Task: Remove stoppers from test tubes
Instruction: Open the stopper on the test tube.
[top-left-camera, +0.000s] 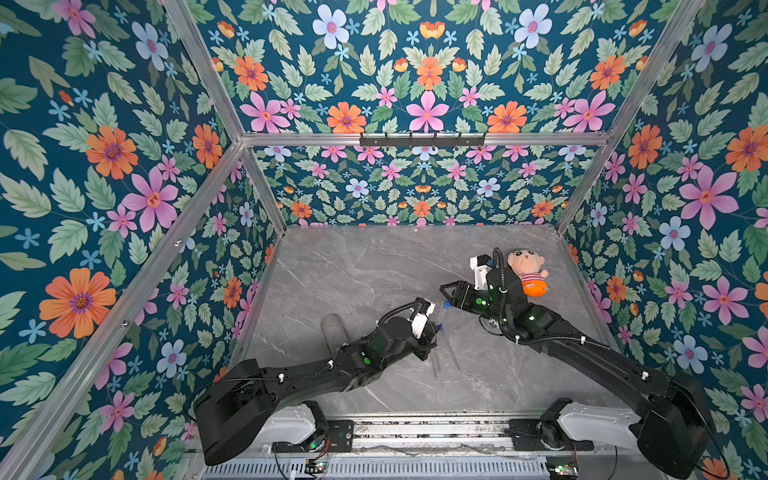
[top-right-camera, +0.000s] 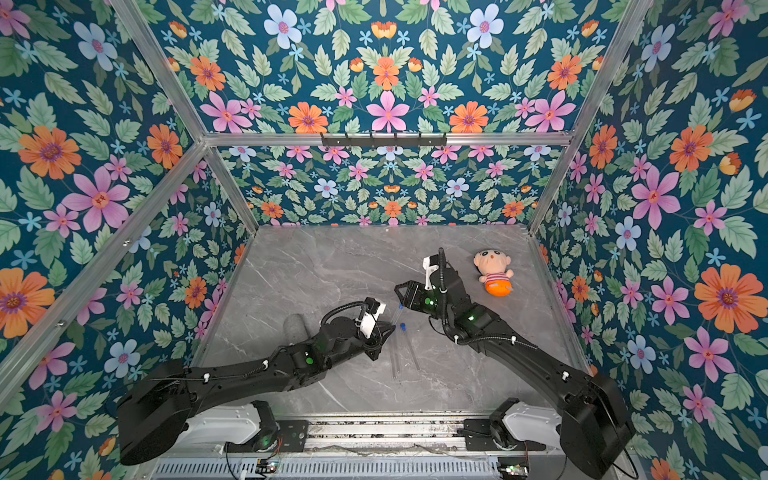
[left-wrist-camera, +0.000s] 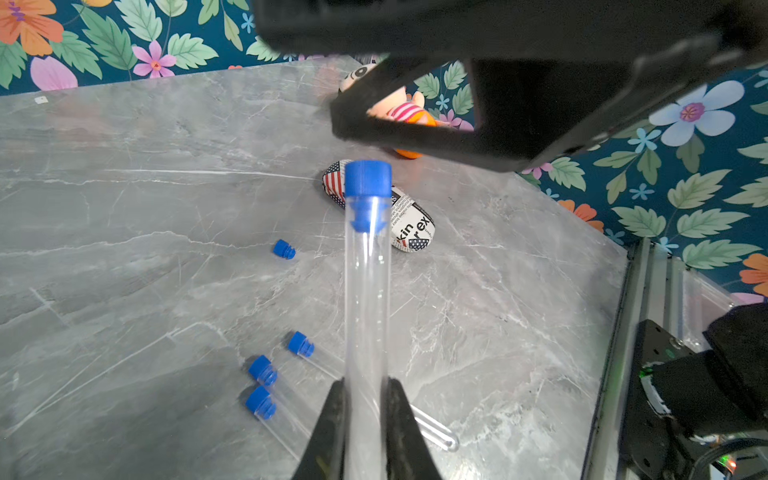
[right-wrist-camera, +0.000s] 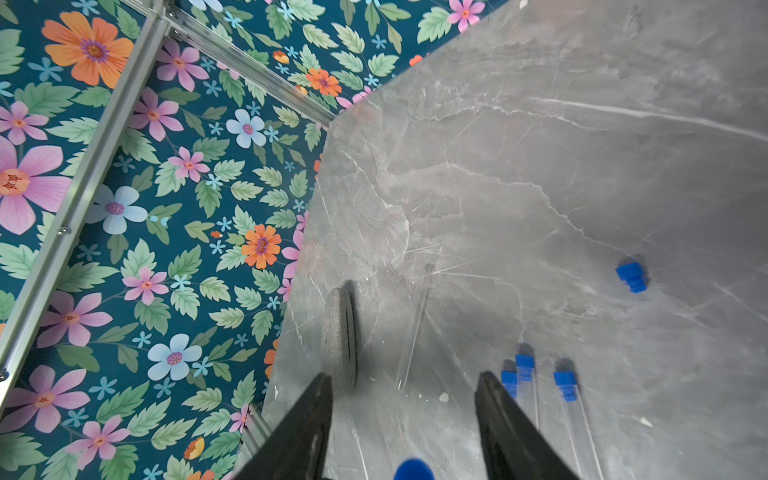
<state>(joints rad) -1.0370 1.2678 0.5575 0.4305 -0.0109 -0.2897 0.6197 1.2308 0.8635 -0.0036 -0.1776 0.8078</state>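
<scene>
We see left claw (left-wrist-camera: 365, 386) clamped on test tube (left-wrist-camera: 368, 291); right claw (right-wrist-camera: 405, 376) parted, empty, around blue stopper (left-wrist-camera: 368, 178). Risk: off-centre pinch tilts slim tube, stopper slips.

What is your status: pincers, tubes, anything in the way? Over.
Left pincer shut on a test tube, stopper still in. Right pincer open, close by that stopper. One loose stopper, three stoppered tubes on table. Nothing blocking.

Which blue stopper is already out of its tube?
The lone stopper lying bare on the marble; the other four plug tubes, one in the left gripper.
</scene>
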